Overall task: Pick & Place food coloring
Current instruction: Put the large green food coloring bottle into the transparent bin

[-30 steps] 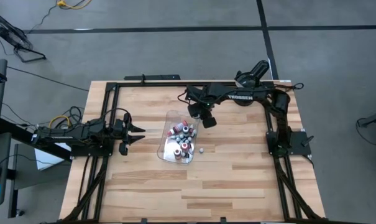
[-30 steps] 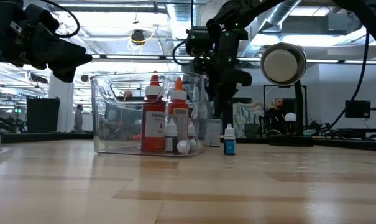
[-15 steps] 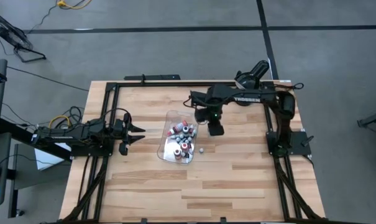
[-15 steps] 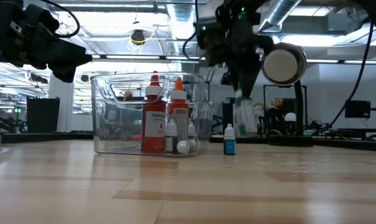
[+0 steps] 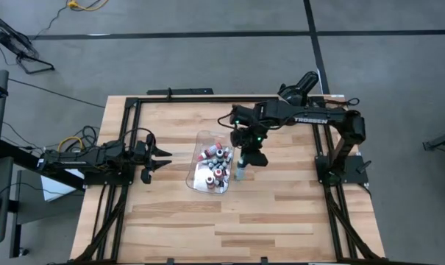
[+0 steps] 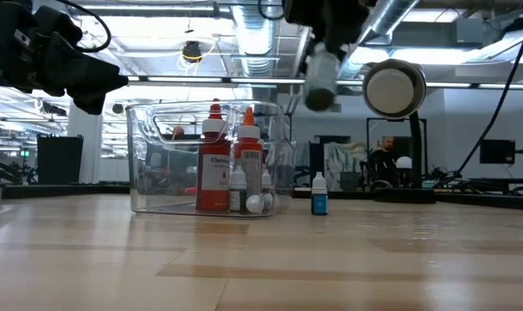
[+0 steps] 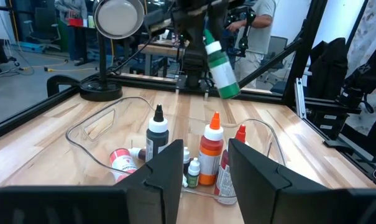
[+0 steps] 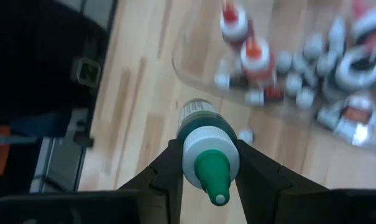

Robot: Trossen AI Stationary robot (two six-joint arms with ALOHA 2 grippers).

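The right gripper [image 8: 207, 163] pinches a green bottle [image 7: 220, 59] in the air just beside the tray [image 5: 195, 174], and a loose hold could drop it onto the small bottle [image 6: 319, 194] below.

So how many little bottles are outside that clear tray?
2. A green bottle is held in the right claw, up in the air; a tiny teal bottle stands on the table beside the tray. Others may hide behind the tray.
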